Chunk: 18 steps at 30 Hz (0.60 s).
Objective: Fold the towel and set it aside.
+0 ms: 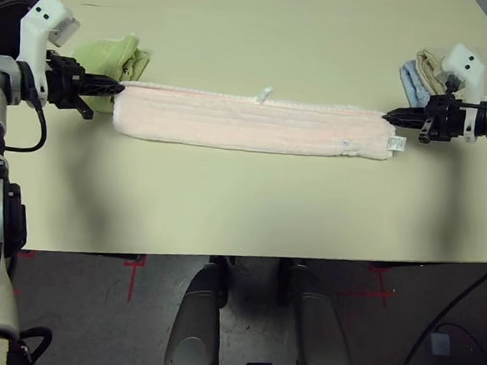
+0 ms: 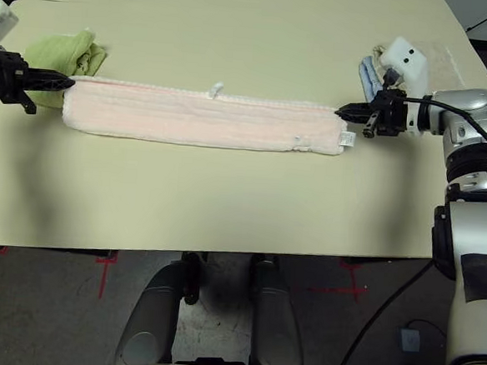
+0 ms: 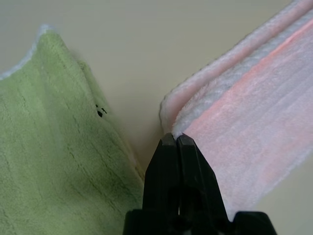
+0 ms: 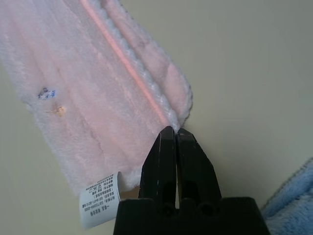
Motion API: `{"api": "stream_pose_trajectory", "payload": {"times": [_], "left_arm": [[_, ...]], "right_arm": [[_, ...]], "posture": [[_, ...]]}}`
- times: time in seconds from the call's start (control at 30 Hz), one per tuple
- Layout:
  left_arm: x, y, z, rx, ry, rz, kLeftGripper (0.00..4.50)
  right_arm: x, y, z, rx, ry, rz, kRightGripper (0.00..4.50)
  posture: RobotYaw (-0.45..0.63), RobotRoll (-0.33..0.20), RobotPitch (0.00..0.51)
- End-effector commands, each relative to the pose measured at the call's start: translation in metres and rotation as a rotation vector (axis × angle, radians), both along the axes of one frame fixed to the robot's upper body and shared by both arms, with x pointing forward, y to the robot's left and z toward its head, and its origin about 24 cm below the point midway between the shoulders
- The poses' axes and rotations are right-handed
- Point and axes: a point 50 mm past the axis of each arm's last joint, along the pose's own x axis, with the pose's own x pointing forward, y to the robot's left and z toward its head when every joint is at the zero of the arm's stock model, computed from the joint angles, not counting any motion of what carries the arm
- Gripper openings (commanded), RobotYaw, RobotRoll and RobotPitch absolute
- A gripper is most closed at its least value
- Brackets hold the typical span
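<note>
The towel (image 1: 248,123), pale pink with white scalloped trim, lies across the table as a long, narrow folded strip. A small white loop (image 1: 265,94) sticks out of its far edge, and a tag (image 4: 100,198) hangs at its right end near a small printed motif (image 4: 46,93). My left gripper (image 1: 119,86) is shut, its tips pinching the far corner of the strip's left end (image 3: 174,137). At the right end, my right gripper (image 1: 388,117) is shut on the trimmed far corner (image 4: 173,129). The cloth's held corners are raised a little off the table.
A crumpled light green towel (image 1: 110,56) lies just behind my left gripper, close to the pink strip's end. Blue and beige towels (image 1: 420,78) sit behind my right gripper. The table's front edge (image 1: 238,257) runs below the strip.
</note>
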Motion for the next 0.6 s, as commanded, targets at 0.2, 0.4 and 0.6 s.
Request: {"api": "stream_pose_trajectory", "payload": {"times": [0.2, 0.4, 0.6], "left_arm": [[0.001, 0.012, -0.011, 0.103, 0.003, 0.106, 0.21], [0.003, 0.011, -0.014, 0.111, -0.008, 0.111, 2.21], [0.001, 0.010, -0.006, 0.079, -0.036, 0.085, 4.50]], "right_arm": [[0.002, -0.003, -0.010, -0.012, -0.016, -0.055, 0.00], [0.005, 0.001, -0.013, -0.022, -0.067, -0.065, 0.81], [0.005, 0.007, -0.006, 0.077, -0.103, -0.035, 3.13]], "posture": [[-0.04, 0.000, 0.297], [-0.04, 0.000, 0.295], [-0.04, 0.000, 0.295]]}}
